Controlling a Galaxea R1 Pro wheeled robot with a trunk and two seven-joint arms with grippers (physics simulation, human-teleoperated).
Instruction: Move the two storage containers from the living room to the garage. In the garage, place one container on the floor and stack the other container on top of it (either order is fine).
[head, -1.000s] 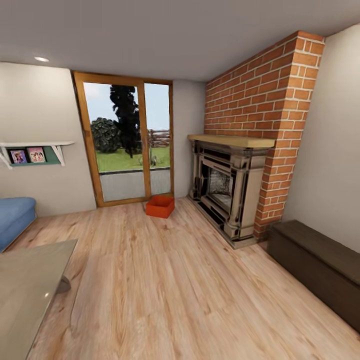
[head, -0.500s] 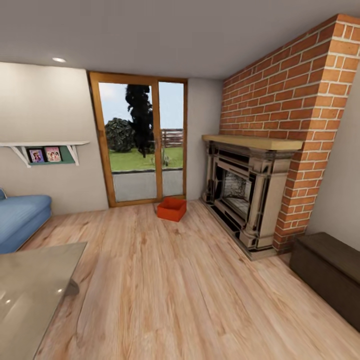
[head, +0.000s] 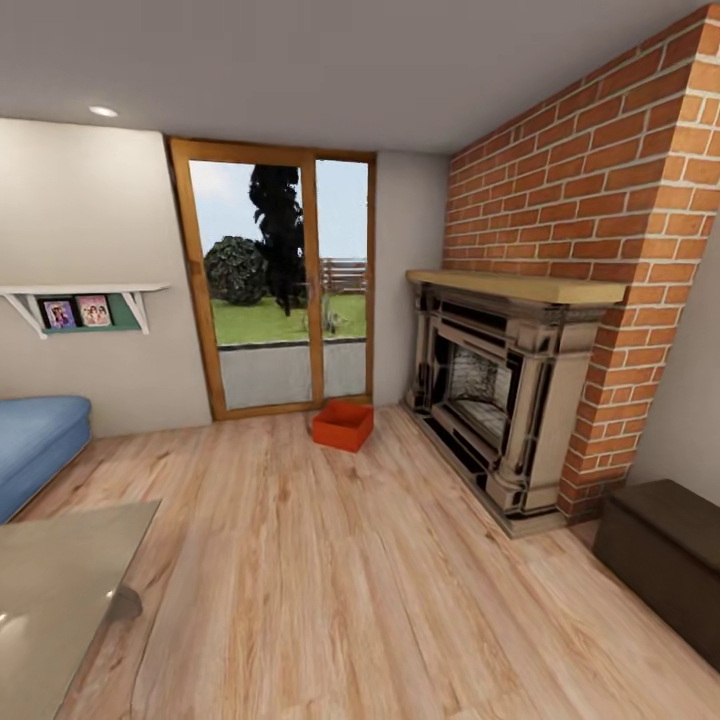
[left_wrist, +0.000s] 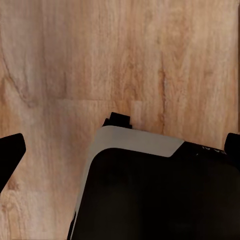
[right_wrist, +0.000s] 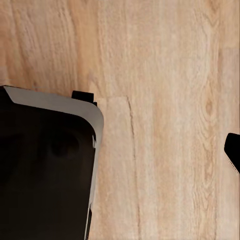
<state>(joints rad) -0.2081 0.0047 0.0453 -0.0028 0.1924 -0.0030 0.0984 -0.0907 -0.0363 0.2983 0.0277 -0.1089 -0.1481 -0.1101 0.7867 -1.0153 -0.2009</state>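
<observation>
A red-orange storage container (head: 343, 425) sits on the living room's pale plank floor (head: 350, 580), between the glass patio door (head: 280, 290) and brick fireplace (head: 500, 390). Neither hand holds anything.

no text, label, brand, number or sign can be read anywhere.

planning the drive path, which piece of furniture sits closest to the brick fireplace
The dark cabinet: it stands against the wall just past the brick fireplace. The blue sofa and glass table are across the room.
</observation>
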